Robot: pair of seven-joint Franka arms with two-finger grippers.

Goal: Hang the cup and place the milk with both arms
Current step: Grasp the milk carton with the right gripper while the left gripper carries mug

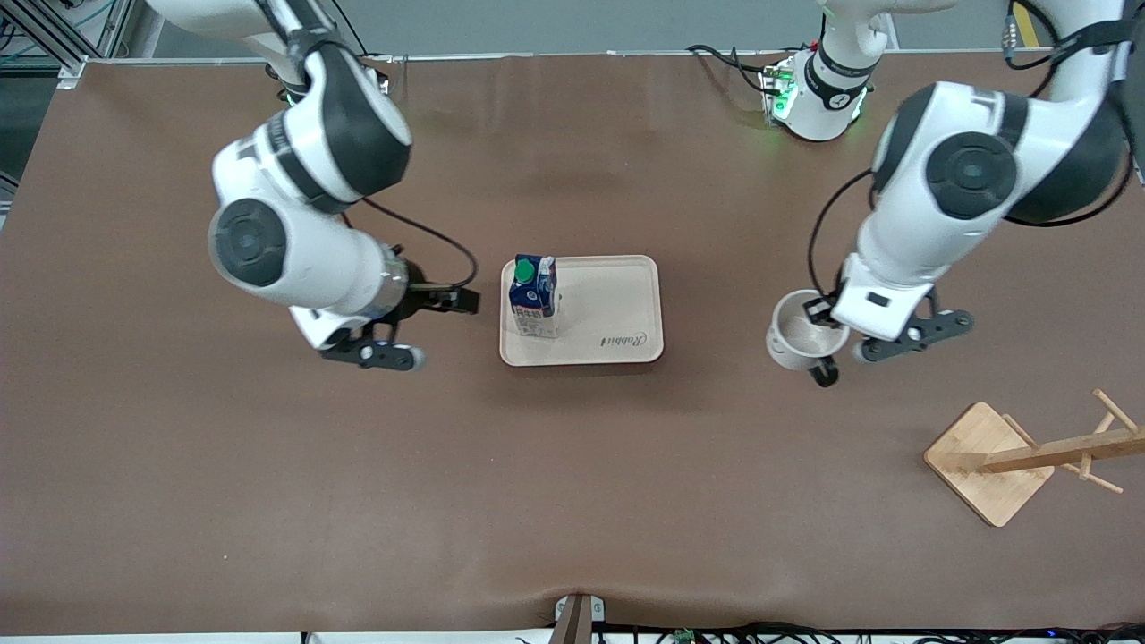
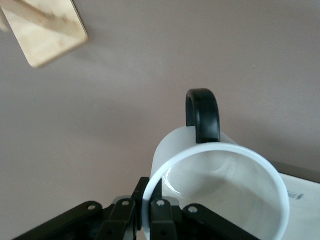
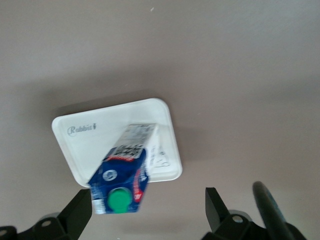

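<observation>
The left gripper [image 2: 145, 212] pinches the cup [image 1: 799, 335] by its rim, the cup probably raised off the table toward the left arm's end from the tray [image 1: 626, 309]; rigid, slick, fragile. The right gripper [image 1: 429, 326], open and empty, hangs beside the tray, where the milk [image 1: 533, 297], probably light, stands.

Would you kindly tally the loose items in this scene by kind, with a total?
Cup, in the left tool: 1
Milk carton: 1
Tray: 1
Wooden rack: 1
Total: 4

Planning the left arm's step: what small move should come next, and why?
Probably carry the cup toward the wooden rack. The left gripper is shut on its rim, lifted; the rack's pegs are bare. The milk stands on the tray; the right gripper is open beside it.
</observation>
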